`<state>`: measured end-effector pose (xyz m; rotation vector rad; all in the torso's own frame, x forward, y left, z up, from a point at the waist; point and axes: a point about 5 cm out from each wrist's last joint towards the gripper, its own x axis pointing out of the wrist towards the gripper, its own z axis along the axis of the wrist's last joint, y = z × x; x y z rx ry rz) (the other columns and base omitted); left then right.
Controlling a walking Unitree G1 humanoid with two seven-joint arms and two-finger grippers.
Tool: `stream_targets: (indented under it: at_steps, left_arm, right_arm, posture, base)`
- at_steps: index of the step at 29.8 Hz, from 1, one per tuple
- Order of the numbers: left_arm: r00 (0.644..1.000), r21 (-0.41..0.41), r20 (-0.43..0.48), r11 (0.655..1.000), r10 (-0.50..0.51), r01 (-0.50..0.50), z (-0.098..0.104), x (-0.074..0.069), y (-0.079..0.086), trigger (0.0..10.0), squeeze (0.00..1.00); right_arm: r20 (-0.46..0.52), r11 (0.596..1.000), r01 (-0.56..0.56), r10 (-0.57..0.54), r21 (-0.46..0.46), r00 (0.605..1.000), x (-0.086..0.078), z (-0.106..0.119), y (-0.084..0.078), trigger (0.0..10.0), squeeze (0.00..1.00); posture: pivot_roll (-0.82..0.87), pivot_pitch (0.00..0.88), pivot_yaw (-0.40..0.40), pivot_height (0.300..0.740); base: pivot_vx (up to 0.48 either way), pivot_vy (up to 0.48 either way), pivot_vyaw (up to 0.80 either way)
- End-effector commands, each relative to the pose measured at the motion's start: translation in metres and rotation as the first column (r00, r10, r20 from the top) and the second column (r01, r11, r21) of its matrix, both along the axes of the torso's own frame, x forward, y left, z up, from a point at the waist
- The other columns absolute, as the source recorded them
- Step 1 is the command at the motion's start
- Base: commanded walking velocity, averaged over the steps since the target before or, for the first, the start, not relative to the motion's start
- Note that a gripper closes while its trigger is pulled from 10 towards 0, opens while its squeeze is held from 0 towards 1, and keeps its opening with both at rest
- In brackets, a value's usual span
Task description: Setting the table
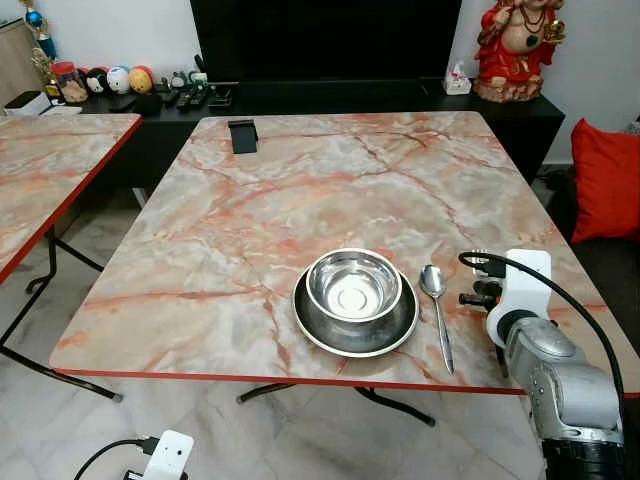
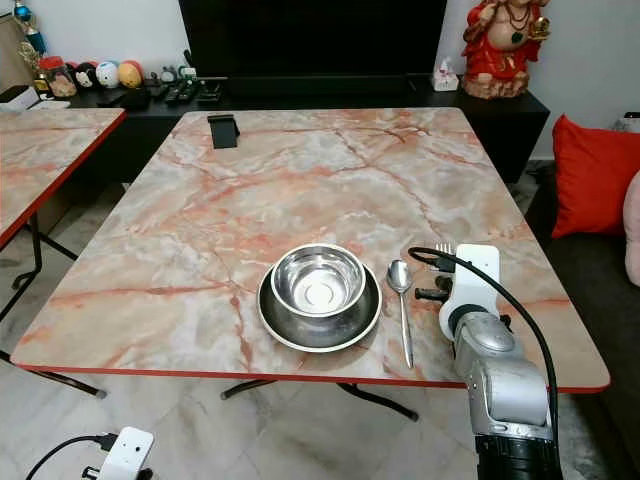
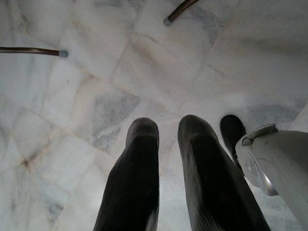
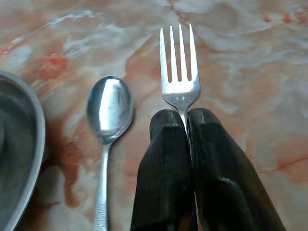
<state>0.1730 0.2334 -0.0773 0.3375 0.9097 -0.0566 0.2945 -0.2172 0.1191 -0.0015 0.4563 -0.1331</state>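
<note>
A steel bowl (image 1: 353, 283) sits on a dark steel plate (image 1: 320, 326) near the front edge of the marble table (image 1: 300, 190). Just right of the plate lies a spoon (image 1: 438, 305), handle toward me. My right gripper (image 4: 186, 120) is shut on a fork (image 4: 179, 72), tines pointing away, held low over the table right of the spoon. The fork's tines peek out above the wrist (image 2: 444, 248) in the right eye view. My left gripper (image 3: 168, 127) hangs below table height over the floor, its fingers close together with nothing between them.
A black phone stand (image 1: 242, 135) is at the table's far left. A second marble table (image 1: 50, 160) stands to the left. A dark sideboard (image 1: 300, 100) with remotes, balls and a red figurine (image 1: 515, 45) is behind. A red cushion (image 1: 607, 180) lies to the right.
</note>
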Motion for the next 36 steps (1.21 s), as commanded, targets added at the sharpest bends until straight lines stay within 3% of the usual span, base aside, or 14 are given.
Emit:
stream_targets:
  at_steps: [1,18,36]
  left_arm:
    - [1.000,-0.004,-0.017,1.000,0.010,-0.010,-0.001,-0.003,0.003,10.0,0.00]
    - [1.000,-0.007,-0.016,1.000,0.011,-0.011,-0.001,-0.003,0.002,10.0,0.00]
    - [1.000,-0.004,-0.015,1.000,0.010,-0.010,-0.001,-0.003,0.003,10.0,0.00]
  right_arm:
    - [-0.033,0.998,-0.030,0.031,0.055,0.999,-0.003,-0.007,0.007,10.0,0.00]
    - [-0.072,1.000,-0.020,0.021,0.009,0.997,-0.006,-0.016,0.001,10.0,0.00]
    - [-0.095,0.999,-0.025,0.027,0.026,0.995,-0.003,-0.031,0.008,10.0,0.00]
  posture:
    - [-0.05,0.000,0.035,0.740]
    - [-0.05,0.000,0.031,0.740]
    - [-0.04,0.000,0.032,0.740]
  base:
    - [0.000,0.000,0.00]
    - [0.000,0.000,0.00]
    - [0.000,0.000,0.00]
